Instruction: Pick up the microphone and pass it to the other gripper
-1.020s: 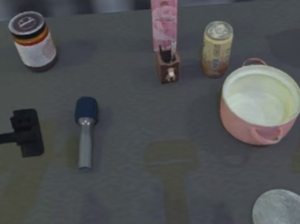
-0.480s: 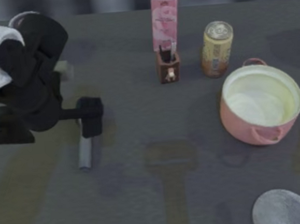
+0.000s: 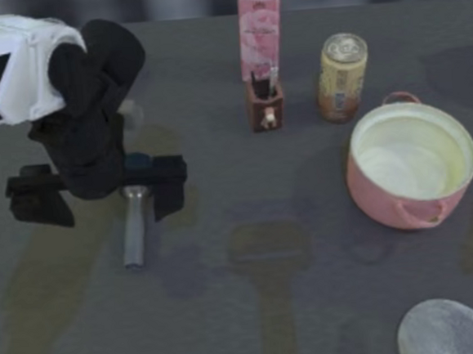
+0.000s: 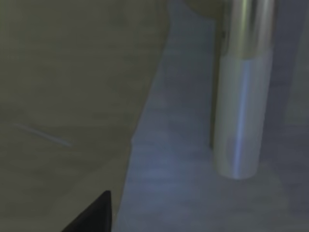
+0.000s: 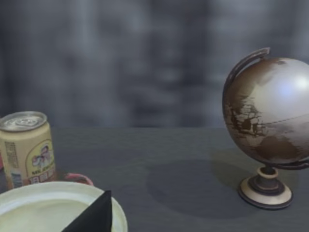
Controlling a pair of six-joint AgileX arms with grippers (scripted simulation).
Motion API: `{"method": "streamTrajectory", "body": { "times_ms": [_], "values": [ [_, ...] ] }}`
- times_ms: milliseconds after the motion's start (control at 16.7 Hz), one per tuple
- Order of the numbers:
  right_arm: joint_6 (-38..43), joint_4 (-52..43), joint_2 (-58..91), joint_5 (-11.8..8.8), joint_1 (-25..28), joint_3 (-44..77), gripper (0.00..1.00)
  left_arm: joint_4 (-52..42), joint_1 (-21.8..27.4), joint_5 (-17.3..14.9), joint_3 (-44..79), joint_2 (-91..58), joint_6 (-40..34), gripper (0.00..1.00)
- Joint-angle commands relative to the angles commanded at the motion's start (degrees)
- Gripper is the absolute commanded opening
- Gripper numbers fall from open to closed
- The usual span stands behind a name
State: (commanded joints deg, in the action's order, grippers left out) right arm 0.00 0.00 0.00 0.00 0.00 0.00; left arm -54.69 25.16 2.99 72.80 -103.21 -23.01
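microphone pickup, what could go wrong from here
The left hand straddles the microphone near its blue head, open wide. Closing there, far from the handle's middle, may let the long grey handle tip down. The round handle could also roll on the table if one finger touches first.

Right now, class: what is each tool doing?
Left tool: open, straddling the microphone, not holding it.
Right tool: state cannot be told.

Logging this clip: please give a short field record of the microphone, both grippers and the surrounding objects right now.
microphone: flat on the table's left side, handle showing, head under the arm
left gripper: above the microphone's head, jaws open wide, straddling it
right gripper: outside the top view, near the pink pot
contact: none visible
others: carton, can, pen holder, globe
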Motion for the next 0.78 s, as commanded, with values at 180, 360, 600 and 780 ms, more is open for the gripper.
{"method": "streamTrajectory", "body": {
  "times_ms": [180,360,600,780],
  "values": [
    [0.0,0.0,0.0,0.0,0.0,0.0,1.0,0.3,-0.3,0.0,-0.3,0.1,0.1,1.0],
    [0.0,0.0,0.0,0.0,0.0,0.0,1.0,4.2,-0.4,0.0,-2.1,-2.2,0.4,1.0],
    [0.0,0.0,0.0,0.0,0.0,0.0,1.0,14.7,-0.7,-0.1,-6.5,-7.8,0.8,1.0],
    [0.0,0.0,0.0,0.0,0.0,0.0,1.0,20.3,-0.9,-0.2,-9.0,-11.1,1.1,1.0]
  ]
}}
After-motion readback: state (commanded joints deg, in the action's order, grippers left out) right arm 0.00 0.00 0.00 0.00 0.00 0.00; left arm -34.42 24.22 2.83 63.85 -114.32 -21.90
